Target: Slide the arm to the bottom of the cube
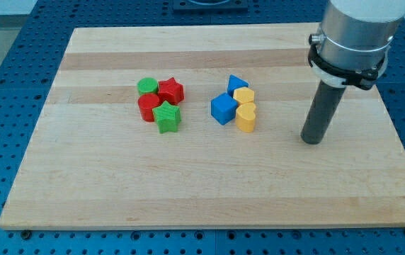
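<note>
A blue cube [223,109] sits near the board's middle, touching a yellow heart-shaped block [246,117] on its right. A blue triangular block [236,83] and a yellow hexagonal block [243,95] lie just above them. My tip [311,139] rests on the board well to the right of this cluster and slightly lower than the cube, apart from every block.
A second cluster lies to the left: a green round block [146,87], a red star [170,90], a red round block [148,107] and a green star [166,117]. The wooden board [188,191] rests on a blue perforated table.
</note>
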